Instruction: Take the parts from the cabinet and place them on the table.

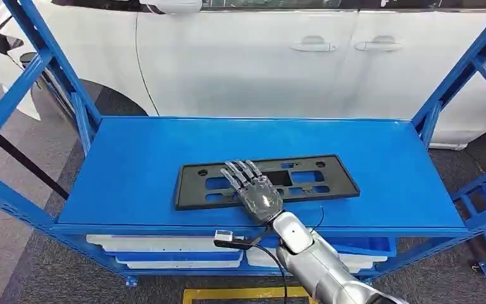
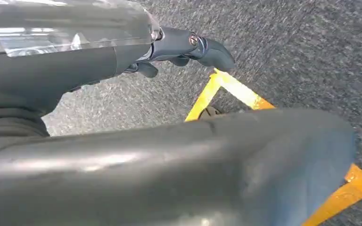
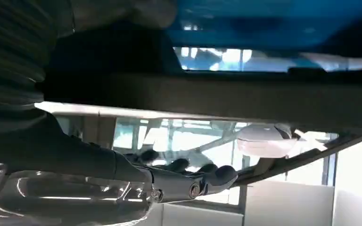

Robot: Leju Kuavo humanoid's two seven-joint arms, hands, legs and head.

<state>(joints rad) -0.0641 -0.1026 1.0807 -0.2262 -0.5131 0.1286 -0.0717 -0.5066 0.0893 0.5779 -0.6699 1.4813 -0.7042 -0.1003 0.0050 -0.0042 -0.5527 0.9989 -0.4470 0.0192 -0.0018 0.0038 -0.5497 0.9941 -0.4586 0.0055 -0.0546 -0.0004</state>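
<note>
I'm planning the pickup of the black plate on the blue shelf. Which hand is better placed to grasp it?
The right hand. It is already stretched over the black plate on the shelf, fingers spread, not visibly gripping it. The left hand hangs over the carpeted floor, so it would probably have much farther to travel.

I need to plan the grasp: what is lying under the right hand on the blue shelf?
A flat black plate with cut-outs lies under the right hand. The hand covers its middle; whether the fingers touch it is unclear.
</note>
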